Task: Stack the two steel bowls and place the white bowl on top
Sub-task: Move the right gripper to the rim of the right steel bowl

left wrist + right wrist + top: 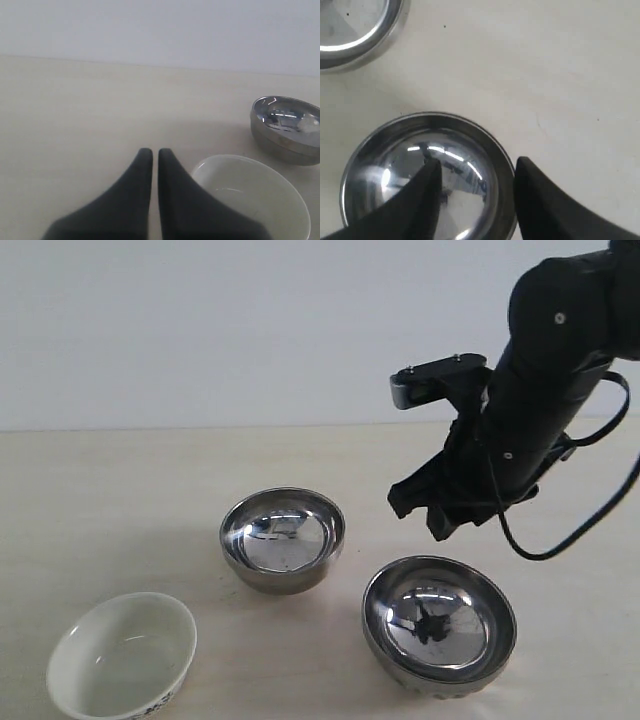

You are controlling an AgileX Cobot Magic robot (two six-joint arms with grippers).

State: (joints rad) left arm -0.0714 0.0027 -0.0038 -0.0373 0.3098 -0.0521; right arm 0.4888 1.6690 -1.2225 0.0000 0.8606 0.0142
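Observation:
Two steel bowls stand apart on the table: one mid-table, the other nearer the front right. My right gripper hangs open just above the far edge of the front-right bowl. In the right wrist view that bowl has its rim between the spread fingers of my right gripper, one over the inside and one outside; the other steel bowl shows in a corner. The white bowl sits at the front left. My left gripper is shut and empty beside the white bowl, with a steel bowl beyond.
The beige table runs back to a plain white wall. A black cable loops off the right arm above the table's right side.

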